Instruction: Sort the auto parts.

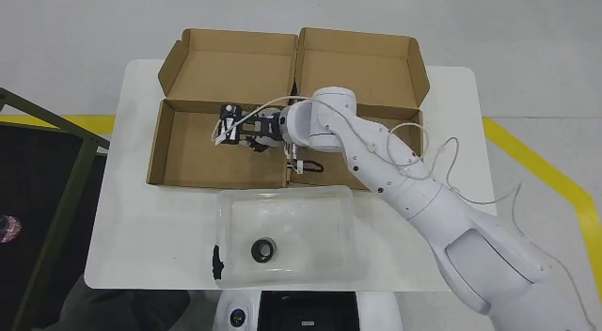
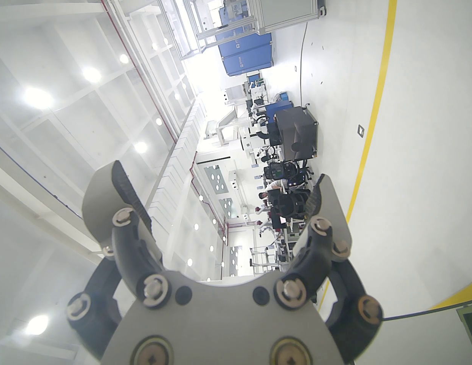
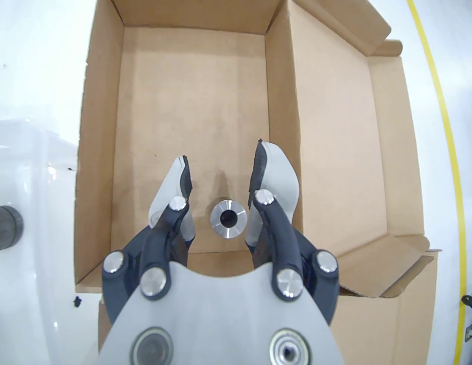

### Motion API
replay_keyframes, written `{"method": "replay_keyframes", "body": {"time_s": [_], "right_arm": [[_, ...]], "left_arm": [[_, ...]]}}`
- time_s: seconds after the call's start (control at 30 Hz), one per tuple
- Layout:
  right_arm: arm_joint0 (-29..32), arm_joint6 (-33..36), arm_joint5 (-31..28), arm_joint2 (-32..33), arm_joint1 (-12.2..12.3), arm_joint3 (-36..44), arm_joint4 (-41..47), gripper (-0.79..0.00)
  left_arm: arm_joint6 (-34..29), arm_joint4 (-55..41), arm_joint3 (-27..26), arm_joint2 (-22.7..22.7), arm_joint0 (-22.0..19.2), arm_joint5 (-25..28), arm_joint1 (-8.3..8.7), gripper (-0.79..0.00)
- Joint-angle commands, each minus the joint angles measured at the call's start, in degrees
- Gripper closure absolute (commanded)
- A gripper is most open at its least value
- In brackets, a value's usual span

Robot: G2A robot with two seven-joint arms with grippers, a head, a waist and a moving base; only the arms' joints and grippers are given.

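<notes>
Hovering my right gripper (image 3: 222,157), partly open, over a shiny silver ring (image 3: 228,219) with a dark bore, lying flat in the cardboard box (image 3: 190,77), lower centre of frame.

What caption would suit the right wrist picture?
Open right end effector poised over a silver metal ring inside a cardboard box.

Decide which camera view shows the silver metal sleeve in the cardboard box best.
The right wrist view: the silver sleeve stands in the cardboard box between the fingers of the open right gripper, bore visible. In the top view the right gripper covers that spot; the left wrist view faces the hall.
</notes>
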State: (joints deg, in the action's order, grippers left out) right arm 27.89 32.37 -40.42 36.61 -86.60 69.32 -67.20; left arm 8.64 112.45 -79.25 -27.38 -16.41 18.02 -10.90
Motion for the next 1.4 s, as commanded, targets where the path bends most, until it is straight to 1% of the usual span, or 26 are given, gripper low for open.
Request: {"method": "replay_keyframes", "body": {"time_s": [0.0, 0.27, 0.33, 0.57, 0.73, 0.93, 1.2, 1.37], "right_arm": [[2.34, 0.41, -0.92, 1.68, 0.92, 3.72, 0.34, -0.299], [11.02, 3.27, -5.04, 7.74, 4.26, 17.46, 0.71, -0.296], [13.07, 4.26, -5.88, 8.89, 4.94, 20.81, 0.64, -0.305], [22.41, 7.32, -8.13, 13.25, 7.52, 31.75, 1.39, -0.314], [28.14, 9.33, -9.55, 14.81, 8.99, 38.49, 1.07, -0.311], [31.72, 9.93, -11.13, 14.54, 10.01, 42.22, 0.25, -0.314], [33.94, 8.86, -11.96, 11.96, 10.66, 41.38, -1.41, -0.317], [35.53, 8.34, -12.33, 11.61, 11.28, 40.71, -2.75, -0.320]], "left_arm": [[0.00, 0.00, 0.00, 0.00, 0.00, 0.00, 0.00, -0.785], [0.00, 0.00, 0.00, 0.00, 0.00, 0.00, 0.00, -0.785], [0.00, 0.00, 0.00, 0.00, 0.00, 0.00, 0.00, -0.785], [0.00, 0.00, 0.00, 0.00, 0.00, 0.00, 0.00, -0.785], [0.00, 0.00, 0.00, 0.00, 0.00, 0.00, 0.00, -0.785], [0.00, 0.00, 0.00, 0.00, 0.00, 0.00, 0.00, -0.785], [0.00, 0.00, 0.00, 0.00, 0.00, 0.00, 0.00, -0.785], [0.00, 0.00, 0.00, 0.00, 0.00, 0.00, 0.00, -0.785]]}}
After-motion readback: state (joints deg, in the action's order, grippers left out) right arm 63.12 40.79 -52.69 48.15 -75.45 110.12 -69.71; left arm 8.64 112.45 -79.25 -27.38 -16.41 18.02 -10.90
